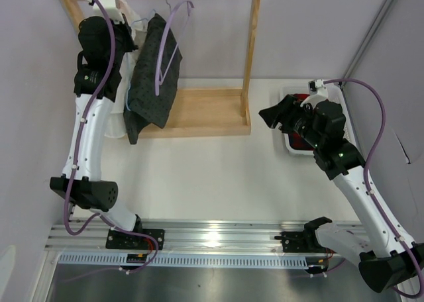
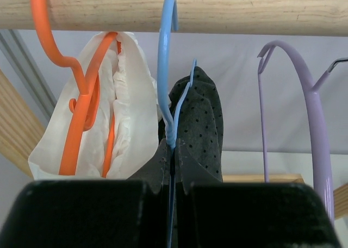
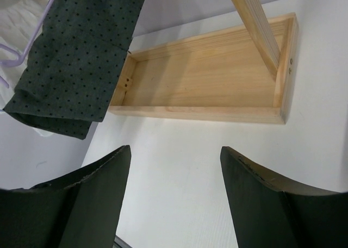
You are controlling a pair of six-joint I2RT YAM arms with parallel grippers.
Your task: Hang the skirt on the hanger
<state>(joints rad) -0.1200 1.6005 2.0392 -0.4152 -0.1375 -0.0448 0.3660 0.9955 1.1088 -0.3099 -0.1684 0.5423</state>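
The light-blue hanger [image 2: 165,68] has its hook in front of the wooden rod [image 2: 217,8], not over it. My left gripper [image 2: 173,153] is shut on the hanger's wire neck just below the hook; in the top view it [image 1: 124,32] is up at the rod's left end. The dark dotted skirt [image 2: 200,117] hangs draped on the hanger behind my fingers, and it shows folded and hanging down in the top view [image 1: 152,73] and the right wrist view [image 3: 81,52]. My right gripper [image 3: 175,166] [image 1: 273,113] is open and empty above the table, right of the rack.
An orange hanger [image 2: 81,117] with a white garment [image 2: 133,109] hangs left of the blue one. A lilac hanger [image 2: 318,128] hangs to its right [image 1: 169,47]. The rack's wooden base tray [image 3: 217,79] lies below. A white bin [image 1: 291,146] holding red-and-black cloth stands behind my right arm.
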